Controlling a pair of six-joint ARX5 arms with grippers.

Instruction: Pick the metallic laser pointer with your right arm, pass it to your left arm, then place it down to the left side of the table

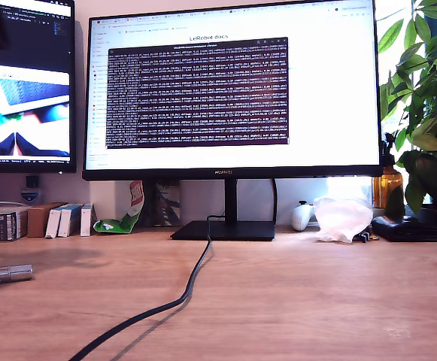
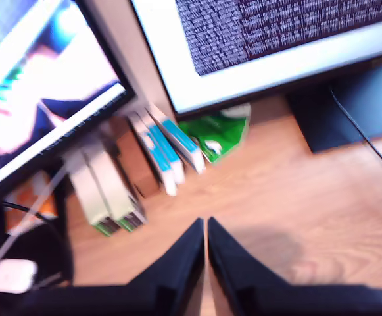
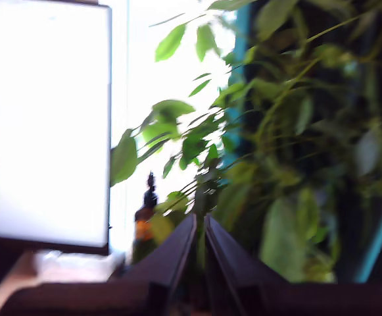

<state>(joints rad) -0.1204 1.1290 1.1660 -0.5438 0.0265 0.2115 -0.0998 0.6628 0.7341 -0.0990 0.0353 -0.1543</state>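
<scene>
Now the metallic laser pointer (image 1: 4, 274) lies on the counter (image 1: 293, 301), well apart from the black cable (image 1: 192, 286). My first gripper (image 2: 206, 227) and my second gripper (image 3: 200, 224) are both clenched, empty.

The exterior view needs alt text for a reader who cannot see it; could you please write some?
A metallic laser pointer lies on the wooden table at the exterior view's left edge. A black cable runs from a large monitor; a dark, blurred bit of an arm is visible at the top left corner.

The metallic laser pointer (image 1: 4, 274) is cut off by the exterior view's left edge, near the table's (image 1: 316, 301) edge. Both wrist views are blurred; the monitor text (image 1: 197, 90) cannot be read.
</scene>
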